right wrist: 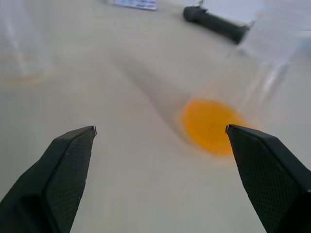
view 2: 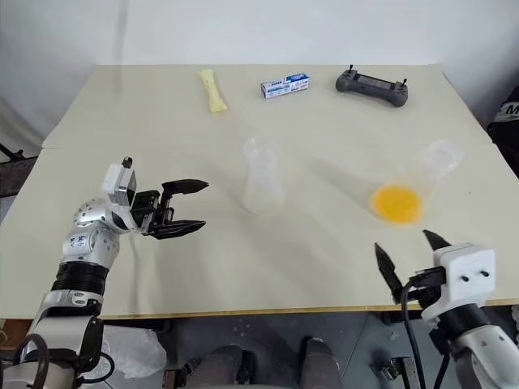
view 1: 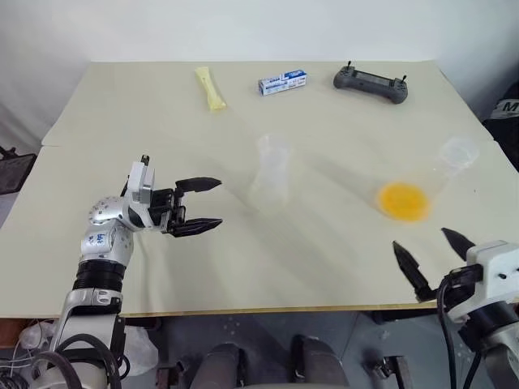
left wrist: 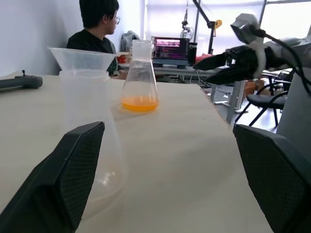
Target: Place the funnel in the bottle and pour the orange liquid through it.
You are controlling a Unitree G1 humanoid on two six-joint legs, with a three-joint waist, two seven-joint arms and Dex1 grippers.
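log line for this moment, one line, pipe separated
funnel seated in bottle | orange liquid unpoured in flask | left gripper open, empty | right gripper open, empty

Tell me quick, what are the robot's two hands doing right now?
Left gripper: open, holding nothing, beside the bottle.
Right gripper: open, holding nothing, near the flask of orange liquid.

- A pale beige counter point(view 1: 324, 243) is standing against a plain white wall point(view 1: 243, 28).
- Bright daylight is coming through windows point(left wrist: 165, 14) behind.
- A person point(left wrist: 95, 34) is sitting by a lit monitor point(left wrist: 170, 48).
- A black chair point(left wrist: 265, 99) is standing nearby.
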